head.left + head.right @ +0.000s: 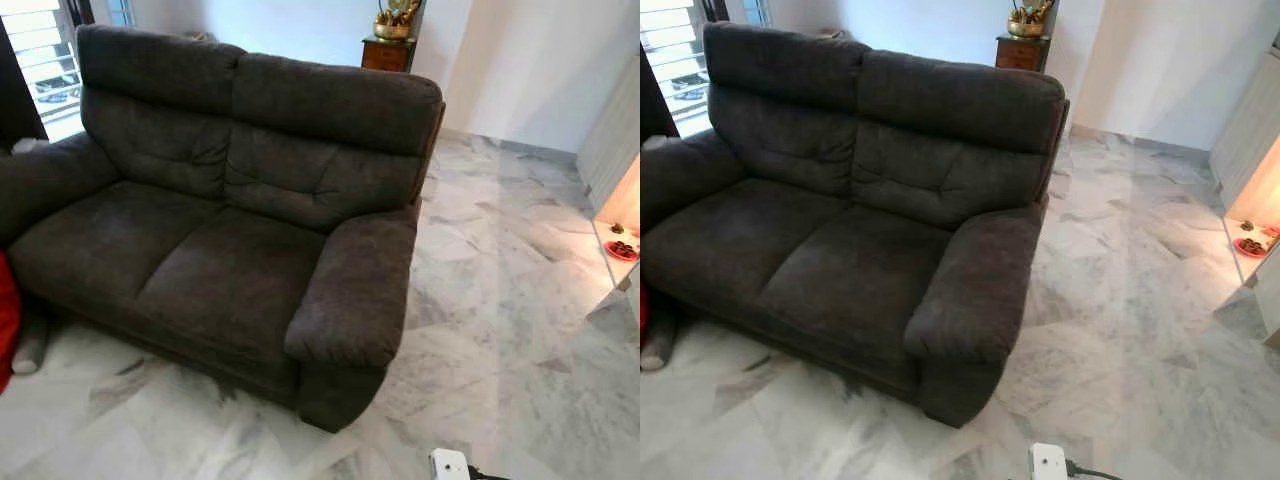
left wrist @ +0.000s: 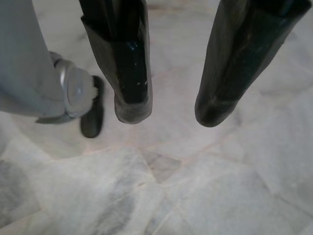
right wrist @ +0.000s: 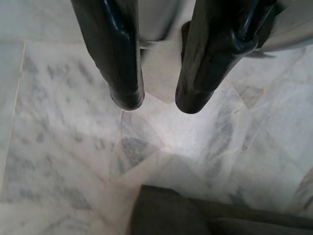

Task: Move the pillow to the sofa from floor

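**Facing the sofa, pillow barely in view**

Standing before the dark grey sofa (image 1: 220,220), the robot is looking down across both seat cushions, which are lying bare. The sofa is filling the frame from about nine o'clock through to the centre, with the marble floor (image 1: 500,300) spreading out toward three and six o'clock.

A sliver of red (image 1: 6,320) is showing at the nine o'clock edge of the left eye view, low beside the sofa's front corner. I am judging this to be the pillow, resting on the floor, but it is cut off by the frame, so its shape and long axis are not readable. It is lying to the robot's left, which is making the left arm the nearer one. A turn toward nine o'clock looks needed before any reach.

The left gripper (image 2: 168,110) is hanging over bare marble with its fingers spread apart, holding nothing. The right gripper (image 3: 159,100) is also pointing down at the floor, fingers parted with a narrower gap and empty; a dark grey edge of the sofa is sitting below it.

A small white object (image 1: 449,465) at six o'clock is partly cropped — hard to identify.
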Controlling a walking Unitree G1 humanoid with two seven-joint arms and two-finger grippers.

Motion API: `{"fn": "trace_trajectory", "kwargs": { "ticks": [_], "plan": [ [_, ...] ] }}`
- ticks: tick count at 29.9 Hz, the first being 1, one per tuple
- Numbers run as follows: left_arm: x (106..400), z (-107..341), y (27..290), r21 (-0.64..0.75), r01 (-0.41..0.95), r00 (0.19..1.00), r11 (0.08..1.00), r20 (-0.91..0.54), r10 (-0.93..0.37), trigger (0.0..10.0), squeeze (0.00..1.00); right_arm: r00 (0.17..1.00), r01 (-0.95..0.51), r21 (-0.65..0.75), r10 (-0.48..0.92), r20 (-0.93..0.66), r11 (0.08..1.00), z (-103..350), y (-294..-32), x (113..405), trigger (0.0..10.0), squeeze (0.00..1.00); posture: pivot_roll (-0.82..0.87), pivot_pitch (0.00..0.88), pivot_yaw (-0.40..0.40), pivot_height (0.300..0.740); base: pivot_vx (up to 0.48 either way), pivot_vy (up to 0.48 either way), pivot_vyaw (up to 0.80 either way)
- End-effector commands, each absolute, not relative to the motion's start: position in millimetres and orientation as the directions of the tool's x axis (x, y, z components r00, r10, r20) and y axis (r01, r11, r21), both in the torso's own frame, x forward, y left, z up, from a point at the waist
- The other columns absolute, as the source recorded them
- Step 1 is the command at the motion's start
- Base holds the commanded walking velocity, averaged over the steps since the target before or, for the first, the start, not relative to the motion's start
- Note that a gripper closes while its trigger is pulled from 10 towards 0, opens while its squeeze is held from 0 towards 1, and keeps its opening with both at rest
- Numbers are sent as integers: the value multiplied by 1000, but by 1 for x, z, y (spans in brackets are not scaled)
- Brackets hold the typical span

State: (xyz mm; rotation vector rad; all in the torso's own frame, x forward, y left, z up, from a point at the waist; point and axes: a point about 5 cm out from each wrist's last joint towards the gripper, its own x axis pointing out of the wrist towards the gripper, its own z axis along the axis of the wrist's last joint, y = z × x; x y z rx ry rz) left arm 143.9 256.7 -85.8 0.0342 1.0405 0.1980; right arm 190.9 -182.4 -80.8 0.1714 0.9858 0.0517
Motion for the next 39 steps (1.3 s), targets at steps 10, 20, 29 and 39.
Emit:
{"fn": "trace_trajectory", "kwargs": {
  "ticks": [10,20,29,39],
  "plan": [
    [145,-87,252,112,-139,491,984,-855,166,10000,0,539,43,154,107,-836,987,-83,-188,186,10000,0,70,0,-14,740,0,480,0],
    [145,-87,251,107,-144,489,984,-856,165,10000,0,542,46,158,108,-833,986,-83,-188,186,10000,0,70,0,-16,740,0,480,0],
    [144,-87,251,105,-146,488,984,-857,164,10000,0,542,47,160,109,-833,986,-83,-188,185,10000,0,69,0,-15,740,0,480,0],
    [144,-87,252,105,-146,488,984,-857,164,10000,0,542,48,162,111,-833,986,-83,-188,185,10000,0,70,0,-14,740,0,480,0]
  ]
}}
